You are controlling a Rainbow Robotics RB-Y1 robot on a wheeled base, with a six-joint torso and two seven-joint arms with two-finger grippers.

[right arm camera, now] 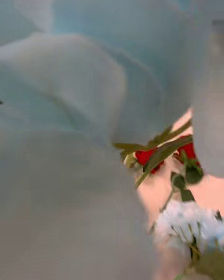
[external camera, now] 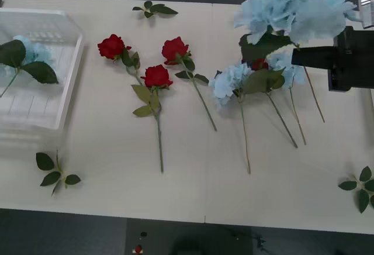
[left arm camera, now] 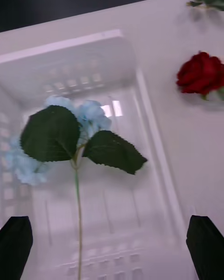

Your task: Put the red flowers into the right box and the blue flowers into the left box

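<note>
- The right end effector (external camera: 304, 56) holds 1 blue hydrangea cluster (external camera: 304, 3) raised above the desk (external camera: 105, 150); its fingers are hidden, so the grip cannot be told.
- The left end effector (left arm camera: 112, 247) is spread over the left box (external camera: 64, 91), where 1 blue flower (left arm camera: 88, 116) lies.
- 3 red roses (external camera: 158, 76) lie mid-desk.

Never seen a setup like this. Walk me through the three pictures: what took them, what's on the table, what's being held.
A two-armed robot sorts flowers. One camera looks down from above; one sits on each wrist. The left claw, fingers open at the corners, hangs over the left box, which holds one blue flower. The right claw holds up another blue flower, which blurs across its own wrist camera. On the table lie red flowers, more blue flowers and loose leaf sprigs.
</note>
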